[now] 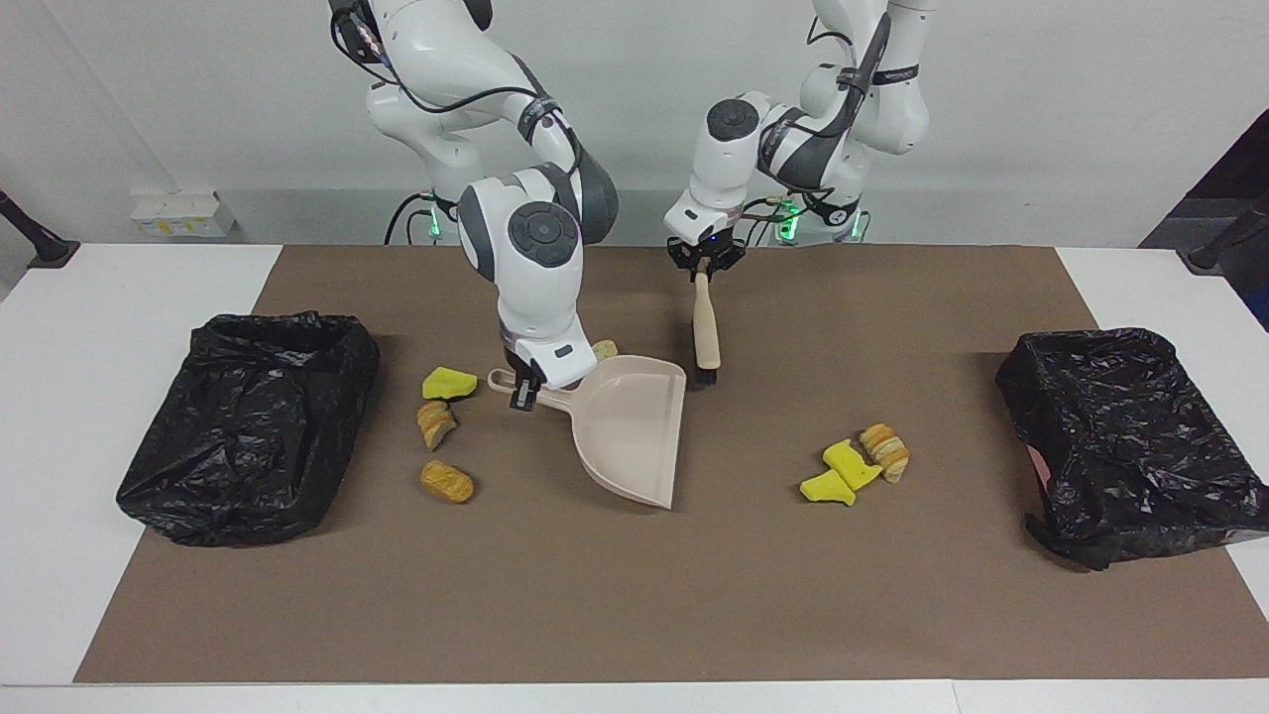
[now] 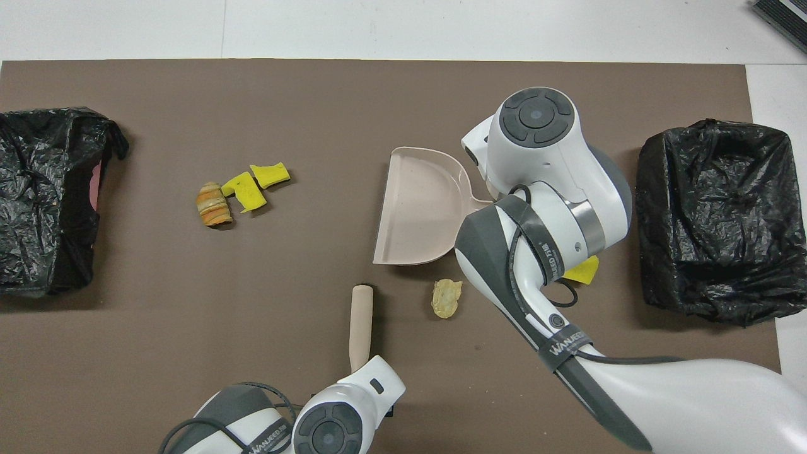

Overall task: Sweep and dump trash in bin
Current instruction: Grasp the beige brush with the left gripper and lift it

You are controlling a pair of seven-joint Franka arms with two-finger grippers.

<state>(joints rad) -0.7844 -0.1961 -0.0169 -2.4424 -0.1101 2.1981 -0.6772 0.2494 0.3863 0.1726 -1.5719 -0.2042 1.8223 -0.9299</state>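
Note:
My left gripper [image 1: 702, 266] is shut on the top of the beige brush [image 1: 706, 322], which hangs handle-up with its black bristles just beside the dustpan's open edge. Over by the dustpan's handle, my right gripper [image 1: 522, 385] is shut on the beige dustpan [image 1: 630, 426], which rests on the brown mat. Trash lies in two clusters. A yellow sponge chunk [image 1: 448, 383] and two bread pieces [image 1: 436, 421] lie beside the dustpan handle, with a pale scrap [image 2: 446, 297] nearer the robots. Yellow chunks [image 1: 853, 462] and a bread piece [image 1: 885, 451] lie toward the left arm's end. In the overhead view both grippers are hidden under their wrists.
Two black-bagged bins stand at the mat's ends: one bin [image 1: 248, 421] at the right arm's end, another bin [image 1: 1130, 441] at the left arm's end. The brown mat [image 1: 634, 595] covers most of the white table.

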